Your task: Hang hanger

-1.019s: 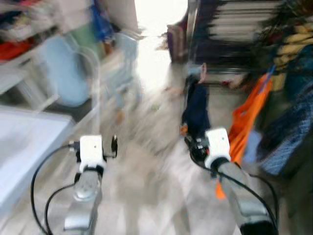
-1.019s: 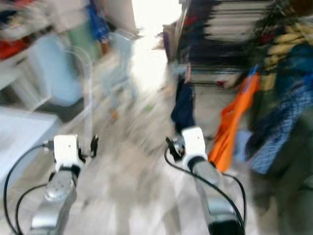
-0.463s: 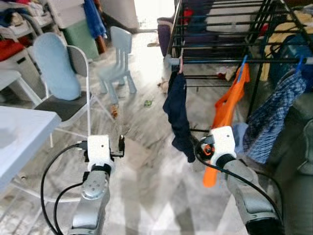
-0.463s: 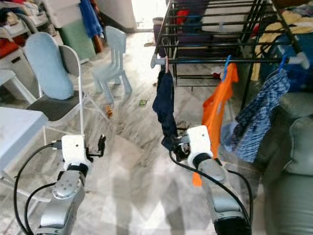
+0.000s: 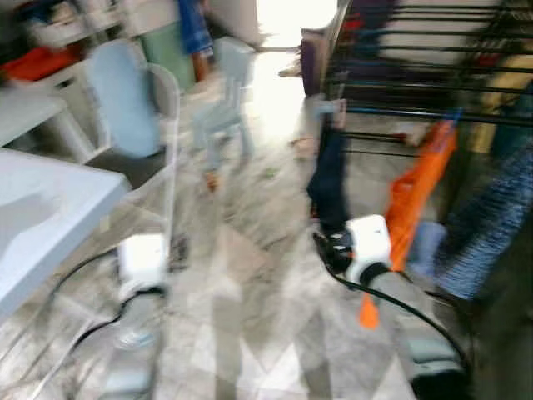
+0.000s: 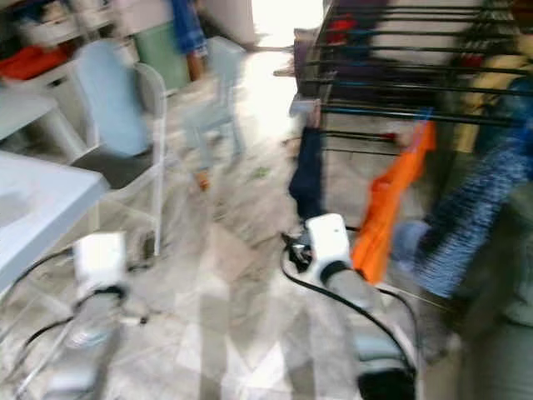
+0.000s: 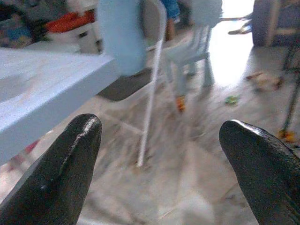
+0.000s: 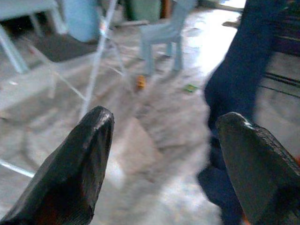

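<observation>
Blurred head views. Floor (image 5: 250, 317): pale marble tile. Left end effector (image 7: 159, 154) at 7 o'clock, fingers spread wide, empty. Right end effector (image 8: 159, 154) at 5 o'clock, fingers spread wide, empty, just beside dark blue garment (image 5: 331, 187). One white table (image 5: 42, 208) at 9 o'clock. Two chairs: folding chair (image 5: 133, 108) and small blue chair (image 5: 226, 83), 11 o'clock. One black drying rack (image 5: 416, 58) at 1 o'clock carrying three garments: dark blue, orange garment (image 5: 420, 187), checked blue garment (image 5: 491, 217). Hangers too blurred to tell.

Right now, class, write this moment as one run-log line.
left end effector: open, empty | right end effector: open, beside navy garment | drying rack: ahead | view: blurred
</observation>
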{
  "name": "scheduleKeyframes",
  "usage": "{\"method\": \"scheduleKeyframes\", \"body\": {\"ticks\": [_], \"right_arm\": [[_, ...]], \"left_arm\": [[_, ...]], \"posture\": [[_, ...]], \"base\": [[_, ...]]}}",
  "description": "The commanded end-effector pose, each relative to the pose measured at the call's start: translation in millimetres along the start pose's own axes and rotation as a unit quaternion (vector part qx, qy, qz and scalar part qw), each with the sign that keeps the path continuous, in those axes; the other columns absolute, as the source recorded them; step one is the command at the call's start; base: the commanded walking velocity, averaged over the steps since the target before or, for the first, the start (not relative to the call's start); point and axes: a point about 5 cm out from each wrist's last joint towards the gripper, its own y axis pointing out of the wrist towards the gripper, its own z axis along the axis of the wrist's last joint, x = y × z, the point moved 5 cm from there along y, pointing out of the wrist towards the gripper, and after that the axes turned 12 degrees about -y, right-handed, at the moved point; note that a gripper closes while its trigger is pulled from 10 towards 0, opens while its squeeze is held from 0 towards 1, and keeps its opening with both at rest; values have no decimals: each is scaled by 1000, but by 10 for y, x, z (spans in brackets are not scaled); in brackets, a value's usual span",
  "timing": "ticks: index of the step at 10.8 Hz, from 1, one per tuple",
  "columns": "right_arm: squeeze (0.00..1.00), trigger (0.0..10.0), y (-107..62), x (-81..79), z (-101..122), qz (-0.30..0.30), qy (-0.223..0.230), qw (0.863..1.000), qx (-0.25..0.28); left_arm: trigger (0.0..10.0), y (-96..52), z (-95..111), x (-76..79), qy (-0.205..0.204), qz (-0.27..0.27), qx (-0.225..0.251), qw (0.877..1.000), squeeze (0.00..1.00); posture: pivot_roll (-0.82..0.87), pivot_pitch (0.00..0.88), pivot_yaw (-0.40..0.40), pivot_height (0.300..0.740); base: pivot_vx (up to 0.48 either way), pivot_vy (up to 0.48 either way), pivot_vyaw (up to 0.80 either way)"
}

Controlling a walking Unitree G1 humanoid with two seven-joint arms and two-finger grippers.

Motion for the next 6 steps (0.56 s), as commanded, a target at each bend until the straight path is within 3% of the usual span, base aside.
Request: {"method": "scheduleKeyframes", "body": {"ticks": [1, 3, 6], "right_arm": [[0, 10000, 10, 43, 46, -7, -3, 1000, 10], [0, 10000, 78, -14, 77, -5, -2, 1000, 14], [0, 10000, 87, 81, 97, -31, -14, 999, 19]], "left_arm": [[10000, -1, 79, 30, -1, -8, 11, 1000, 0], [10000, -13, 79, -1, -9, -3, 12, 1000, 0], [10000, -6, 61, 57, -22, -21, 5, 1000, 0]], "posture": [[-82, 0, 71, 740], [-64, 0, 55, 740], [-70, 0, 56, 740]], "base": [[0, 0, 0], [0, 0, 0], [0, 0, 0]]}}
